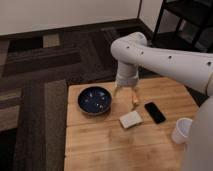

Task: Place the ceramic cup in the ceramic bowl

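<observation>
surface (100, 145): wooden | ceramic bowl (94, 100): left half, empty | ceramic cup (181, 131): upright at right edge, well apart from bowl | tool (125, 93): above surface just right of bowl, jaws spread, holding nothing | step: approach to cup | next: swing right, lower around cup

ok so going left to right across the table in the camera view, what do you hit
round dark-blue ceramic bowl, flat white rectangular block, black phone, plain white ceramic cup; the open gripper hangs just right of the bowl
</observation>
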Controlling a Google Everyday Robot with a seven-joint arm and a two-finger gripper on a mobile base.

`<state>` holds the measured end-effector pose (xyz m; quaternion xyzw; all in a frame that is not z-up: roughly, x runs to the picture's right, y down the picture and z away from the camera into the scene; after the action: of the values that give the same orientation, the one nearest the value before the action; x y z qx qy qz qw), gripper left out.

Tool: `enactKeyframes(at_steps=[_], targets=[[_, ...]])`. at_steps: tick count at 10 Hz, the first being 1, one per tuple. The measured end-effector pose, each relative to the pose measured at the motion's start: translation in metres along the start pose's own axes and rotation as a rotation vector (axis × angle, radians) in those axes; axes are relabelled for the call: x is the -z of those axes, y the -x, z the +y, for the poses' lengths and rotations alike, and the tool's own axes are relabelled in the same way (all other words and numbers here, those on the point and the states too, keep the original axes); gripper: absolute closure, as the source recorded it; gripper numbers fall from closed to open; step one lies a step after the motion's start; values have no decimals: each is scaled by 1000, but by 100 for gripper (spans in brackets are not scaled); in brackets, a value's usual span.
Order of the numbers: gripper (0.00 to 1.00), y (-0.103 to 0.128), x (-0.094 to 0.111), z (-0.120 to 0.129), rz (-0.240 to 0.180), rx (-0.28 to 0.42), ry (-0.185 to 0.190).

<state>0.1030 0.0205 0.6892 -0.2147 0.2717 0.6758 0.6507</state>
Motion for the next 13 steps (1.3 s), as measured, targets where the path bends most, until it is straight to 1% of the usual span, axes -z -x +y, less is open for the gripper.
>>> enactKeyframes(at_steps=[2, 4, 6, 7, 8, 9, 11, 12, 13], targets=[[35, 0, 0, 0, 1, 0, 0], [35, -4, 0, -10, 6, -35, -8], [35, -11, 10, -52, -12, -143, -23], [35, -13, 11, -61, -16, -167, -20], [35, -16, 12, -79, -19, -206, -18], [35, -18, 11, -91, -22, -234, -10], [35, -25, 7, -125, -27, -297, 8], [35, -30, 4, -140, -28, -323, 8], [35, -39, 0, -163, -28, -357, 1]])
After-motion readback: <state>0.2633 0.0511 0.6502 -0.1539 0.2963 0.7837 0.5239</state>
